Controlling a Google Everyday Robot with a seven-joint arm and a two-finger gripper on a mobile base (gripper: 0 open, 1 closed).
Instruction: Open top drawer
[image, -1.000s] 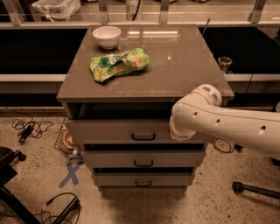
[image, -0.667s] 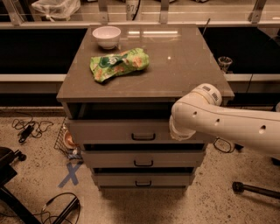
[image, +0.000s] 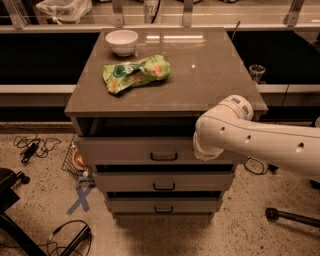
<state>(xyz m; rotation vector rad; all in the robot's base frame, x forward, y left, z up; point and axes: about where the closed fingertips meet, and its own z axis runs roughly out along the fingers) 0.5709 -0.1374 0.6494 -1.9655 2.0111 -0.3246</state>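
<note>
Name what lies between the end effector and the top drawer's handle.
Camera view: only bare top drawer front; the end effector sits right of the handle.

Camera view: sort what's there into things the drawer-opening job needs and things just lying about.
For the job:
top drawer, partly out; its black handle; robot arm, at the drawer front's right end, hiding the gripper.

Lying about:
white bowl and green bag on the cabinet top; middle drawer; bottom drawer; floor cables; blue tape cross.
</note>
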